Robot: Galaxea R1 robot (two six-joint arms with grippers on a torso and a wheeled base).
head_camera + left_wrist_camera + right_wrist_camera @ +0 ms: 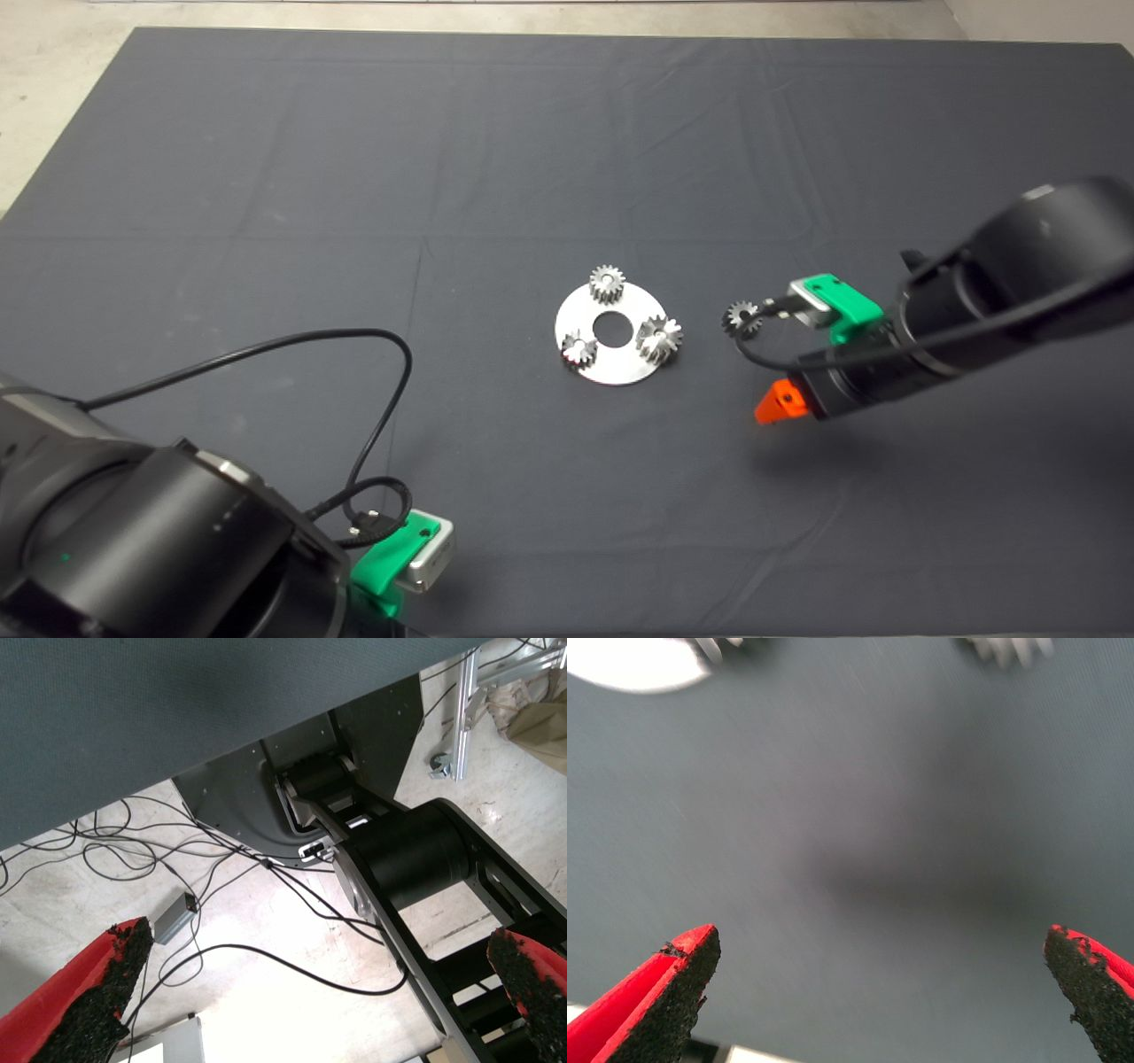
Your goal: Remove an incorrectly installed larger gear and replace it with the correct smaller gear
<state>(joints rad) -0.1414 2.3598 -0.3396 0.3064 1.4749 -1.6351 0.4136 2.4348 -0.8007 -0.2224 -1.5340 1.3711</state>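
Note:
A round silver plate (611,361) lies mid-mat and carries three silver gears. The larger gear (659,338), with long teeth, sits on the plate's right side. Two small silver gears sit at its far edge (607,283) and left edge (578,348). The smaller gear (741,319), dark grey, lies on the mat just right of the plate. My right gripper (780,394) hovers right of the plate and just nearer than the dark gear. In the right wrist view it (881,992) is open over bare mat, holding nothing. My left gripper (310,1001) is parked open at the lower left.
The dark mat (532,159) covers the table, with pale floor beyond its far and left edges. A black cable (372,354) loops over the mat from the left arm. The left wrist view shows floor, cables and the robot's base.

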